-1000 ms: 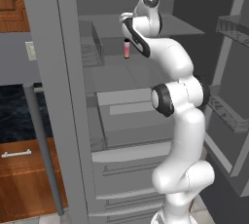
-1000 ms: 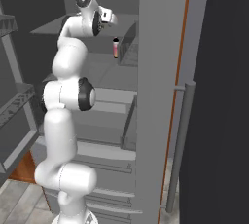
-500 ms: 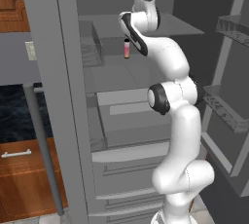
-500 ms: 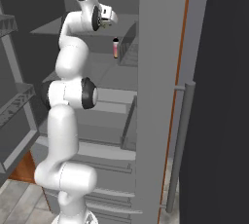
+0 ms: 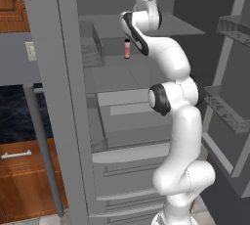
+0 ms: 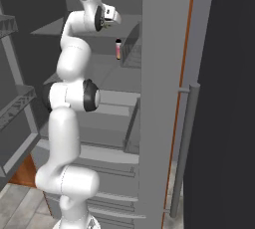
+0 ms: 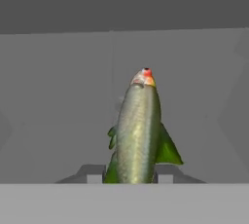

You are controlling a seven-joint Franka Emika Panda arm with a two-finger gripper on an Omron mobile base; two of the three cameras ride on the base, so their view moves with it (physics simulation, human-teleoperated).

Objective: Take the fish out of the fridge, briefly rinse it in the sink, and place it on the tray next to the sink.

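Fridge (image 5: 68, 121) interior, fish (image 7: 138, 130) between jaws

A small pink bottle (image 5: 127, 49) with a black cap stands upright on a grey shelf, and everything else sits around it. Off to the bottle's left and far lower, brown wooden cabinets (image 5: 24, 182) line the wall, one drawer front carrying a pale bar handle (image 5: 16, 154). Above those, a dark speckled countertop (image 5: 14, 116) runs along, with a pale wall outlet (image 5: 32, 51) higher up, near the bottle's height. A further wooden cabinet (image 5: 12, 3) hangs above the outlet.
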